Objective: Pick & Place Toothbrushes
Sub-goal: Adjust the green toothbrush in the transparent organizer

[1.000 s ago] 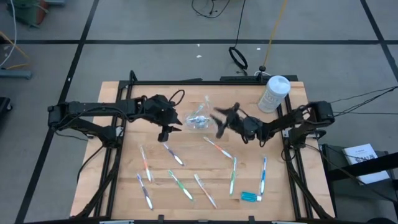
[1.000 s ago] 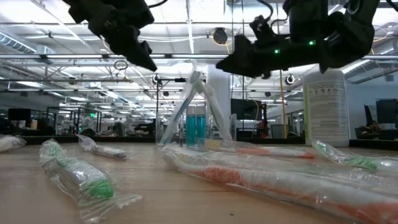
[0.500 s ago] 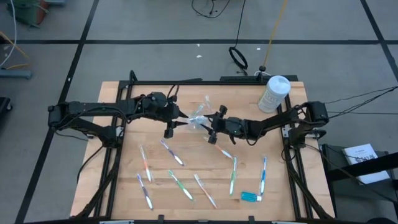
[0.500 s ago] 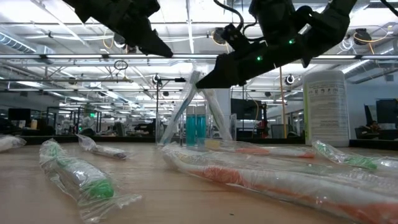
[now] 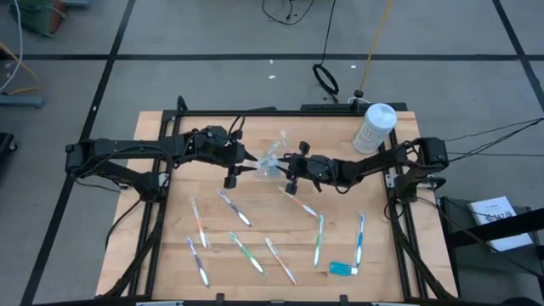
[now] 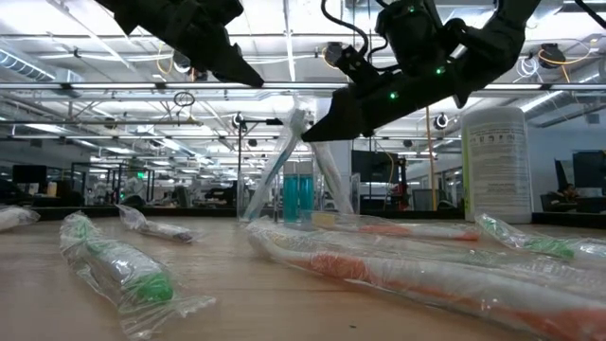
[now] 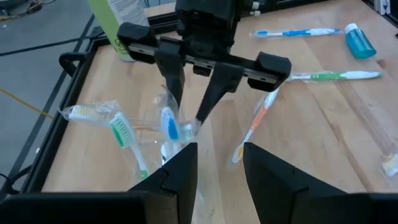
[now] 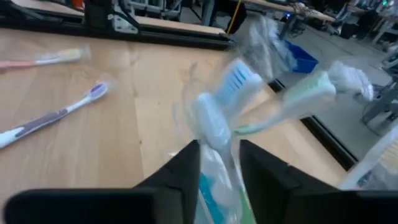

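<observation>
From above, we saw both grippers meeting at a clear container (image 5: 270,161). Both wrist views showed brushes (image 7: 169,124) inside it, between the right gripper (image 7: 189,109)'s parted fingers. The left gripper's fingers stood apart too, holding nothing.

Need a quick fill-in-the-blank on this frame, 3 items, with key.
1. The white canister stands on the table's ____ arm side.
2. The short blue tube has a ____ cap.
3. The left gripper and the right gripper both sit at the clear container, which holds several ____.
Missing words: right; white; toothbrushes.
</observation>
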You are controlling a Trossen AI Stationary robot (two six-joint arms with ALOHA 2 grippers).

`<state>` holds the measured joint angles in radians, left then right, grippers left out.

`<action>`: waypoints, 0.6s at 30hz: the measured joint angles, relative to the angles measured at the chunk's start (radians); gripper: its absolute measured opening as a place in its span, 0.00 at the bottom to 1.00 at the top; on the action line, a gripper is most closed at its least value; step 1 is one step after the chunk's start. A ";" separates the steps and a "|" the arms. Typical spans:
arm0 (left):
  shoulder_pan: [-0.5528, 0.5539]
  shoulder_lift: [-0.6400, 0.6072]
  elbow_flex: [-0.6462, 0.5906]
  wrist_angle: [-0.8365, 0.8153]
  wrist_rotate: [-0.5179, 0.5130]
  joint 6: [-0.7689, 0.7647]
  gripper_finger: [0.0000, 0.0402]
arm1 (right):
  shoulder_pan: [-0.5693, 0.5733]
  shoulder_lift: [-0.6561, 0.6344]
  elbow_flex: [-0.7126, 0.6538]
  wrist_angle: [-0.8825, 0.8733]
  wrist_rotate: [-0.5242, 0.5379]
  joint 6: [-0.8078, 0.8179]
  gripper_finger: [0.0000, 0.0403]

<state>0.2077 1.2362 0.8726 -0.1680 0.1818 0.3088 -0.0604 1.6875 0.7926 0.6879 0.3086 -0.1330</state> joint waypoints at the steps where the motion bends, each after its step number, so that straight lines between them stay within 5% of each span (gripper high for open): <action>1: 0.000 0.000 0.000 0.000 0.000 0.000 0.33 | -0.001 0.000 0.000 0.000 0.001 0.004 0.20; 7: 0.000 0.000 0.000 0.000 0.000 0.003 0.33 | -0.002 0.000 0.000 0.005 0.004 -0.008 0.02; 13: 0.000 0.000 0.000 -0.001 0.000 0.003 0.33 | -0.002 0.000 0.000 0.030 0.023 0.013 0.02; 18: 0.000 0.000 0.000 -0.018 0.000 0.003 0.33 | 0.001 0.000 0.000 0.069 0.145 0.043 0.00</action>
<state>0.2077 1.2362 0.8722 -0.1862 0.1814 0.3114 -0.0597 1.6871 0.7925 0.7565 0.4537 -0.0903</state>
